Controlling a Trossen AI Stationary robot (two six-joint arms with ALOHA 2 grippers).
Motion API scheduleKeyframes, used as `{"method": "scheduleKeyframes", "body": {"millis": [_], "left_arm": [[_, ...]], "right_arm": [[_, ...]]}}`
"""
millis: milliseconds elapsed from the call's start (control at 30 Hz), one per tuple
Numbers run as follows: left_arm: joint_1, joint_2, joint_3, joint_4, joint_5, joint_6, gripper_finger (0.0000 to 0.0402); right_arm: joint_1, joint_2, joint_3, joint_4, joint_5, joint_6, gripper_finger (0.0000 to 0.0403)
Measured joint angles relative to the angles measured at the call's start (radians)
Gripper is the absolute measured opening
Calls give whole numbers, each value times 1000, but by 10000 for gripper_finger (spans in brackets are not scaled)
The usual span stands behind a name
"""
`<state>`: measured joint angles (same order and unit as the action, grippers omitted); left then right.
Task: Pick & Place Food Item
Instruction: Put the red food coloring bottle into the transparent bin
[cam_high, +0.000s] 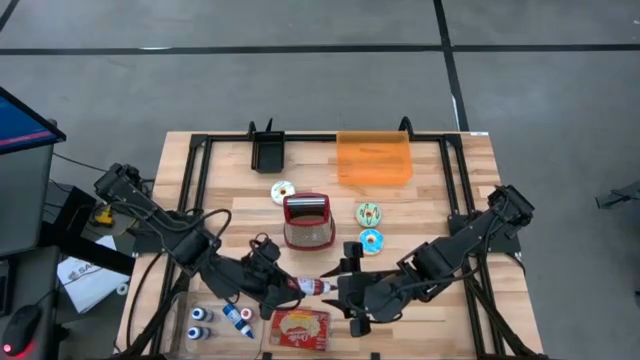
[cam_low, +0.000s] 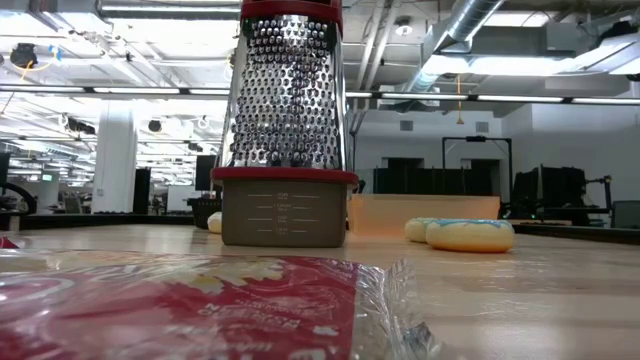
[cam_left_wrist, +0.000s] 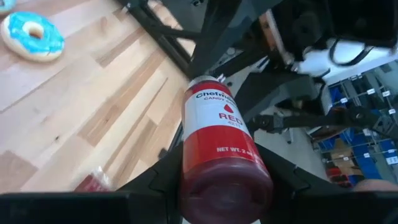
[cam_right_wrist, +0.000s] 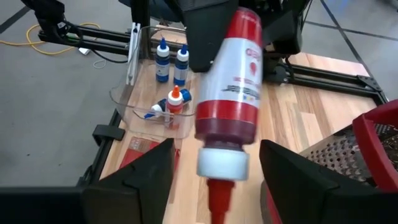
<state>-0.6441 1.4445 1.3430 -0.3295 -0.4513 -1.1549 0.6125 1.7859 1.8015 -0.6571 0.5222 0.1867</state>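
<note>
A red food-colouring bottle (cam_high: 312, 286) with a white cap hangs in the air over the table's near middle, between my two grippers. My left gripper (cam_high: 288, 285) is shut on its bottom end (cam_left_wrist: 227, 186). My right gripper (cam_right_wrist: 217, 180) stands open at the other end. Its two fingers (cam_right_wrist: 146, 174) flank the white cap (cam_right_wrist: 222, 165) and red nozzle with a gap on each side, touching neither. The low view shows neither gripper. My left gripper pinches the bottle's body near its base (cam_left_wrist: 186, 180) between its two fingers (cam_left_wrist: 155, 186). It comes from the table's left side, slanting slightly down, with the fingers running along the bottle. The bottle sticks out ahead of the fingers, cap end toward my right gripper, lifted clear of the table.
A red-rimmed box grater (cam_high: 307, 220) stands just beyond the grippers, with three iced donuts (cam_high: 371, 241) around it. An orange bin (cam_high: 374, 158) and a black bin (cam_high: 268, 152) sit at the far edge. A clear tray of small bottles (cam_high: 215, 320) and a red packet (cam_high: 300, 328) lie near.
</note>
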Motion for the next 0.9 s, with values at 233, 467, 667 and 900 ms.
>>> {"method": "scheduleKeyframes", "body": {"millis": [233, 467, 667, 900], "left_arm": [[-25, 0, 0, -104, 95, -53, 137], [-112, 0, 0, -274, 258, -214, 137], [-240, 0, 0, -340, 378, -414, 137], [-396, 0, 0, -568, 450, -667, 137]], "right_arm": [[13, 0, 0, -74, 0, 76, 224], [54, -1, 0, -183, -1, 194, 224], [96, -1, 0, -261, 0, 301, 224], [118, -1, 0, -305, 43, 349, 224]]}}
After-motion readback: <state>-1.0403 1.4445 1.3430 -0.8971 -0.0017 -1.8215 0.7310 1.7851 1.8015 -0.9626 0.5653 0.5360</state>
